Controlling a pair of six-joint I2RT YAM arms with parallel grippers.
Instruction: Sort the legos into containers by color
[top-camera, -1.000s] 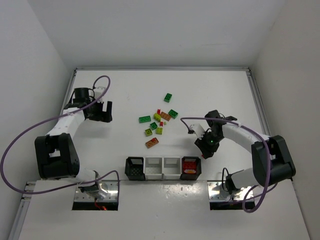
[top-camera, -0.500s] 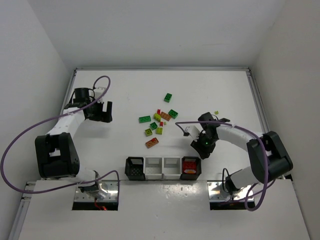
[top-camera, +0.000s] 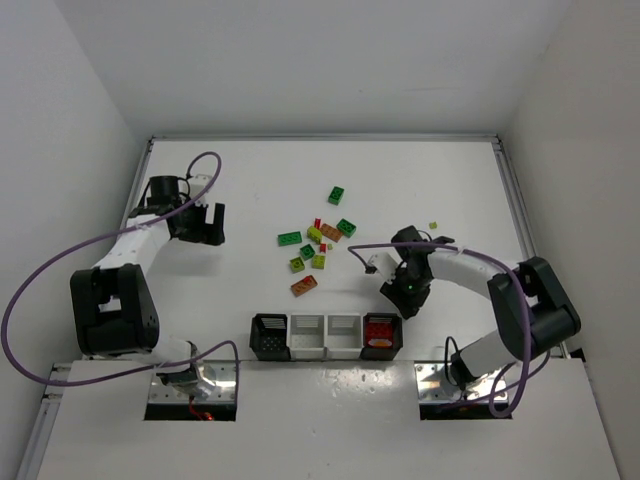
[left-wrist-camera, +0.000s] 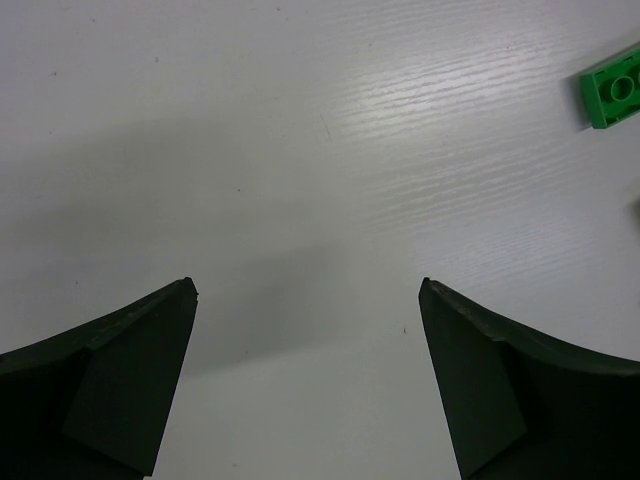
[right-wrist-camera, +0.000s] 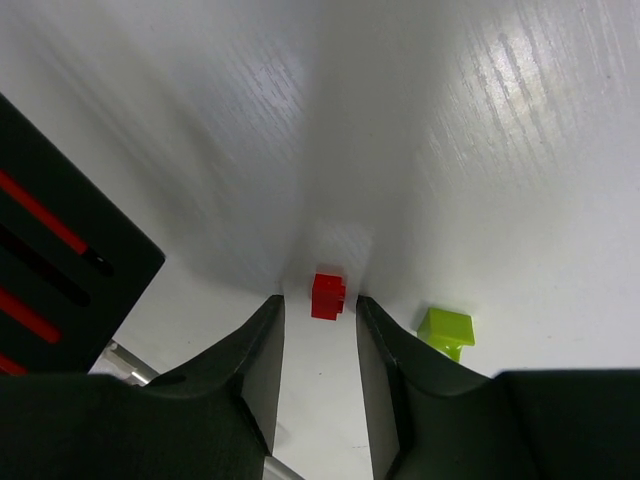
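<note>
The right gripper (right-wrist-camera: 320, 300) hangs low over the white desk (top-camera: 250, 190) with its jaws a narrow gap apart. A tiny red plastic brick (right-wrist-camera: 328, 295) sits between their tips, clear of both. A small yellow-green piece (right-wrist-camera: 447, 330) lies just beside it. The black square bin (top-camera: 382, 316) holding red pieces stands near, at the right end of the row. The left gripper (left-wrist-camera: 306, 285), jaws spread wide, hovers over the desk at the far left. A green studded plate (left-wrist-camera: 612, 88) shows at the edge of its view. The other loose bricks (top-camera: 318, 245) cluster mid-desk.

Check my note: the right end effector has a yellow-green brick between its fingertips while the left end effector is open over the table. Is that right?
One slip: the brick between the right end effector's fingertips is red, not yellow-green, as the right wrist view shows. The left end effector is open over the table.
</note>
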